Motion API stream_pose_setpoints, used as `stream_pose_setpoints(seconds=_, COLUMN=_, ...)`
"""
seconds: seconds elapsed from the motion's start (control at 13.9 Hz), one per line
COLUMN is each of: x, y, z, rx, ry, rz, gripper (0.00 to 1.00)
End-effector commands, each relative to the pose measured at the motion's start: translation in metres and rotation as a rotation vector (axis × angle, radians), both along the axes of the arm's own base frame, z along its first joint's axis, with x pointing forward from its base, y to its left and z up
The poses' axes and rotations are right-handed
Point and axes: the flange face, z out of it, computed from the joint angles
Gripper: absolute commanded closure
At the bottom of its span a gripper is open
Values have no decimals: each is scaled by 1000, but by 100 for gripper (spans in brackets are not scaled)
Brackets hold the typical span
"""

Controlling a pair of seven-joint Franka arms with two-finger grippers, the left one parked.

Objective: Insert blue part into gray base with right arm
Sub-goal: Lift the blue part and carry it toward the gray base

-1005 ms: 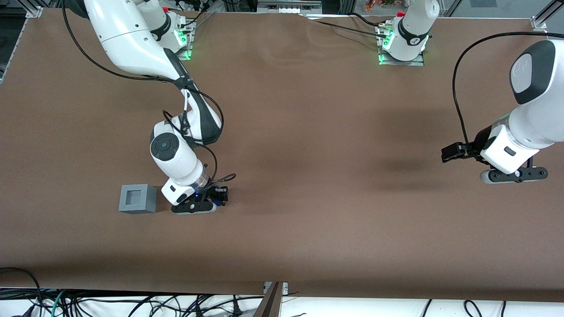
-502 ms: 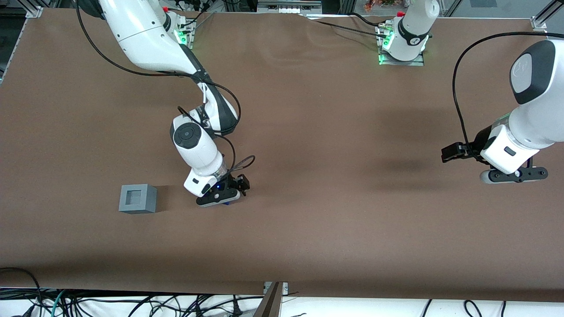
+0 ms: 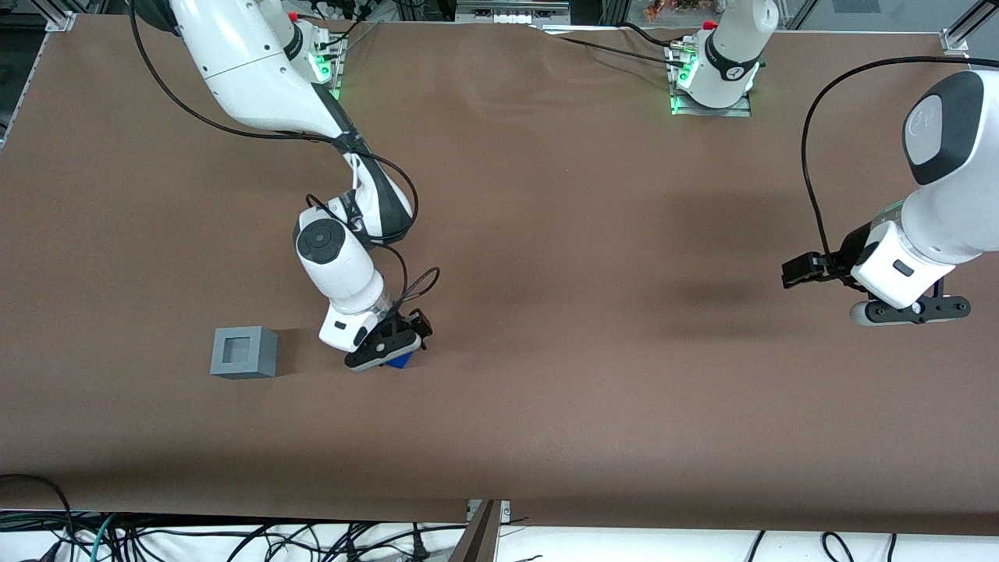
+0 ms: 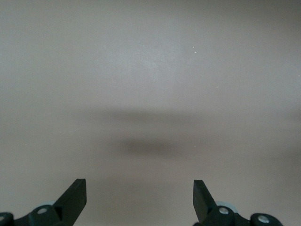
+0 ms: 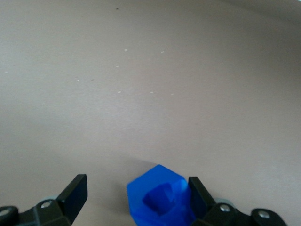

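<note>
Seen from the front, the white right arm point(image 3: 335, 265) reached down over the brown table point(image 3: 585, 234), its black two-finger gripper point(image 3: 388, 353) low above the cloth. The small bright-blue plastic part point(image 3: 401, 361) peeked out from under the gripper, slightly nearer the camera. The light-gray plastic cube base point(image 3: 243, 353) with its square top recess stood on the table beside the gripper, well apart from it, toward the working arm's end.

From the right wrist, the gripper point(image 5: 136, 200) stood wide open, the blue part point(image 5: 160, 200) lying between its fingers point(image 5: 73, 193), close against one finger and apart from the other.
</note>
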Motion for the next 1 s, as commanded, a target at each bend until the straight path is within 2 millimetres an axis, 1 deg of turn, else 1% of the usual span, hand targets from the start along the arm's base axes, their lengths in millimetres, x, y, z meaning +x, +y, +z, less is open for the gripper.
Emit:
stream_pose_setpoints(seconds=0.0, x=4, y=-4, z=5, rx=-1, ry=-11, rz=14, gripper=4)
stream_pose_setpoints(seconds=0.14, x=3, y=-4, z=3, rx=-4, ry=-13, rz=28, gripper=4)
stream_pose_setpoints(seconds=0.22, x=2, y=-4, z=3, rx=-6, ry=-12, rz=32, gripper=7)
stream_pose_setpoints(seconds=0.36, x=3, y=-5, z=2, rx=-9, ry=-14, rz=41, gripper=20)
stream_pose_setpoints(seconds=0.43, x=3, y=-5, z=1, rx=-9, ry=-14, rz=41, gripper=29)
stream_pose_setpoints(seconds=0.57, x=3, y=-6, z=-1, rx=-10, ry=-12, rz=39, gripper=42)
stream_pose_setpoints(seconds=0.65, x=3, y=-6, z=-2, rx=-12, ry=-11, rz=40, gripper=43)
stream_pose_setpoints(seconds=0.72, x=3, y=-6, z=-4, rx=-14, ry=-10, rz=43, gripper=52)
stream_pose_setpoints(seconds=0.79, x=4, y=-6, z=-3, rx=-14, ry=-10, rz=43, gripper=61)
stream_pose_setpoints(seconds=0.93, x=10, y=-8, z=5, rx=-7, ry=-17, rz=34, gripper=71)
